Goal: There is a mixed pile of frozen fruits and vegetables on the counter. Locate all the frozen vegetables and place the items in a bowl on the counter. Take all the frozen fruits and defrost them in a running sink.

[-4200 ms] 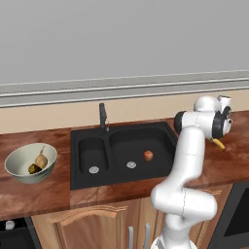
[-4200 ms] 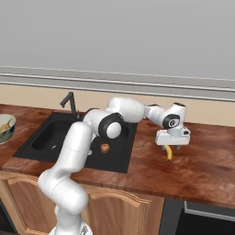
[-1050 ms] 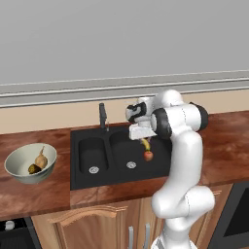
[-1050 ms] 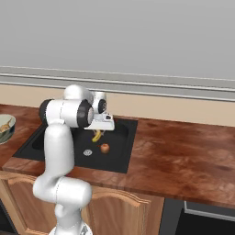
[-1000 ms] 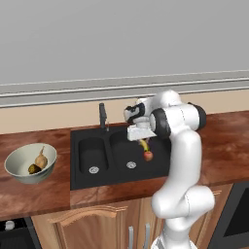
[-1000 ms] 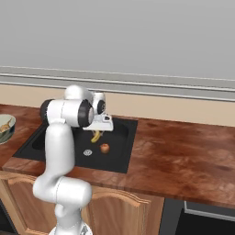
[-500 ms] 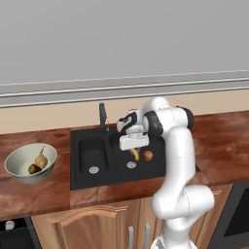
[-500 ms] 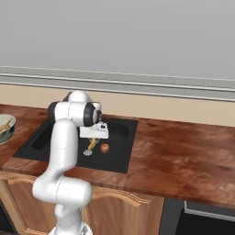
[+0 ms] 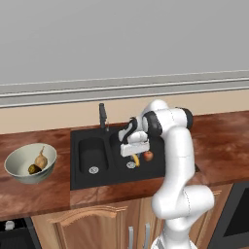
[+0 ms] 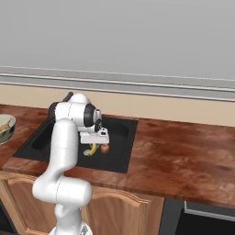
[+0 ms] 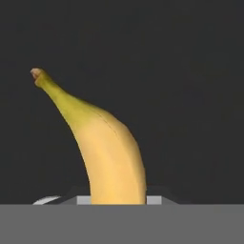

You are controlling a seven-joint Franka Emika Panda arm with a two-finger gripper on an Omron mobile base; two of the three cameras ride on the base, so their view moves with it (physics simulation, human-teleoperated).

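Pincer gripping the banana over the wide basin of the sink

The reddish-brown counter (image 9: pixel 221 141) is carrying the black double-basin sink (image 9: pixel 87 177), and the white arm (image 9: pixel 177 160) is bending down over its wide basin. The pale bowl (image 9: pixel 22 170) is sitting on the counter well to the left of the sink, holding the tan bulb (image 9: pixel 42 158) and the dark olive-brown lump (image 9: pixel 34 169). The pincer (image 9: pixel 134 153) is pointing down into the wide basin, its jaws drawn narrow and clamping the yellow banana (image 11: pixel 107 147) — the fruit is hanging below the fingers, stem end away from the hand. The red apple (image 9: pixel 148 156) is lying on the basin floor just beside the banana. No writing or label is showing anywhere.
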